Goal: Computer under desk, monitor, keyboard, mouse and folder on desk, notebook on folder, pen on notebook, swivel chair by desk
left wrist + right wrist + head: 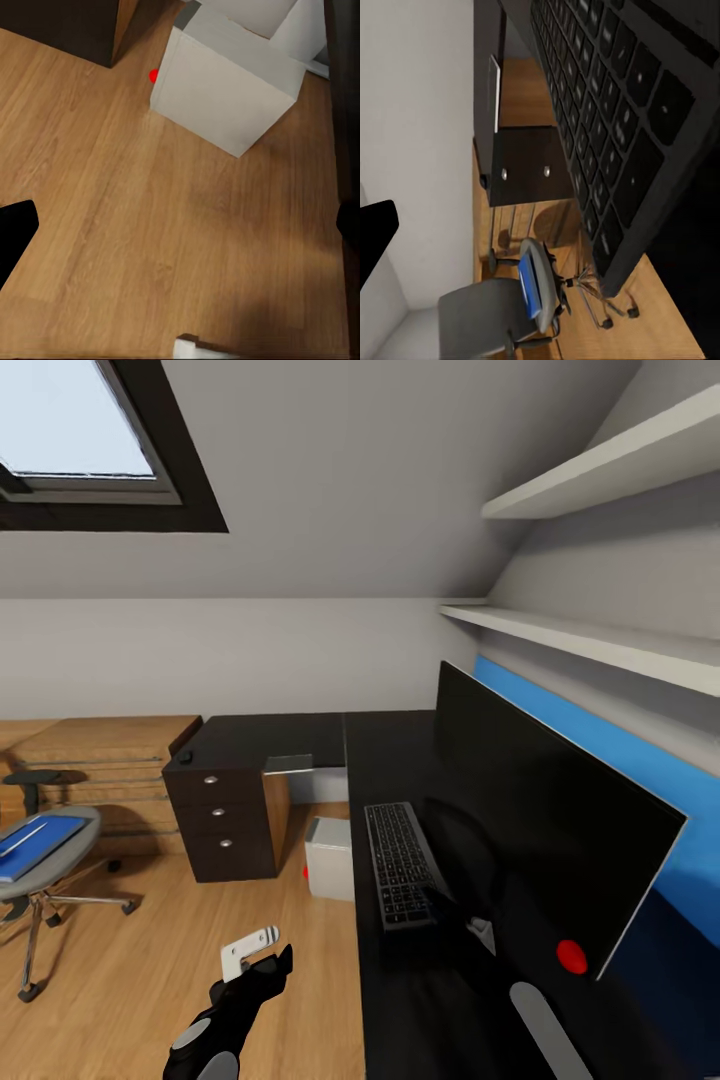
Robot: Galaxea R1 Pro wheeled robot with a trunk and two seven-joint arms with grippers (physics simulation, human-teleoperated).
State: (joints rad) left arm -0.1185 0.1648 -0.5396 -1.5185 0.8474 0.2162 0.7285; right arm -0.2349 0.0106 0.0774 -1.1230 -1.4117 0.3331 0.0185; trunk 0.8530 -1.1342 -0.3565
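From my head camera, the desk (400, 760) runs from 6 to 12 o'clock, the monitor (545, 825) upright along its blue-backed edge and the keyboard (400, 863) flat just beside it, near the desk's open rim. The computer (330, 857) stands on the wood floor (150, 980) by the drawer cabinet (220, 810). At 9 o'clock, well apart, the swivel chair (45, 860) carries the folder (35, 845). My right gripper (470, 920) hovers by the keyboard; my left gripper (262, 960) hangs over bare floor. I cannot tell either claw's spread.

skylight (85, 435) | white shelves (600, 475) | wood floor (150, 960) | black drawer cabinet (225, 810)
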